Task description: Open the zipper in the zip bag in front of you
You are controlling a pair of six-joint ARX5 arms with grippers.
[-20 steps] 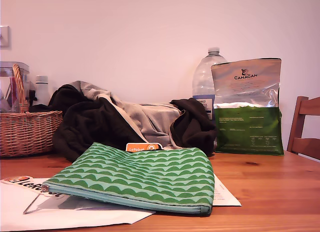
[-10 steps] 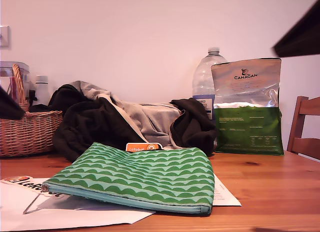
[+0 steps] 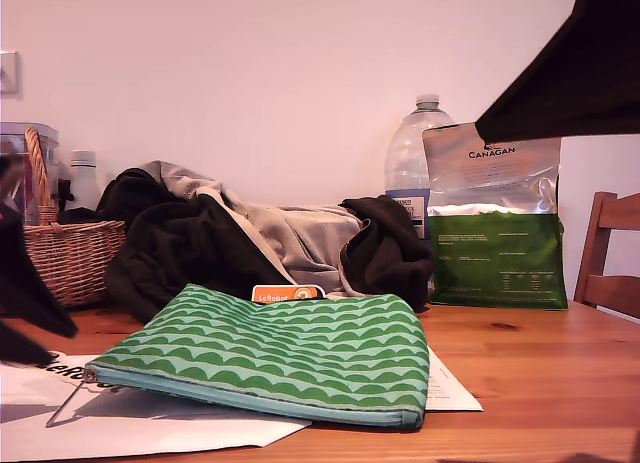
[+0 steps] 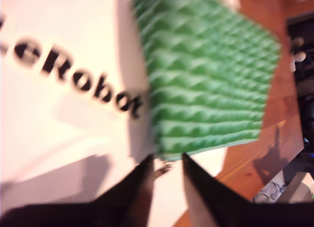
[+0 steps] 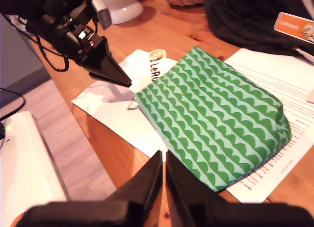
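One low table-level camera and two gripper-mounted cameras, all sharing the green pouch.

The exterior view sits low at the wooden table's (image 3: 540, 383) edge, facing across the flat green wave-patterned fabric pouch (image 3: 290, 353) toward the white wall behind it. The first wrist view looks steeply down between my first gripper (image 4: 166, 169) at close range, blurred, onto the pouch's (image 4: 206, 75) corner and the white printed paper sheet (image 4: 59, 99) beside it. The second wrist view looks down from higher and farther back past my second gripper (image 5: 164, 161), taking in the whole pouch (image 5: 216, 124), the paper (image 5: 122, 124) and my first gripper (image 5: 110, 72) near the pouch's corner.
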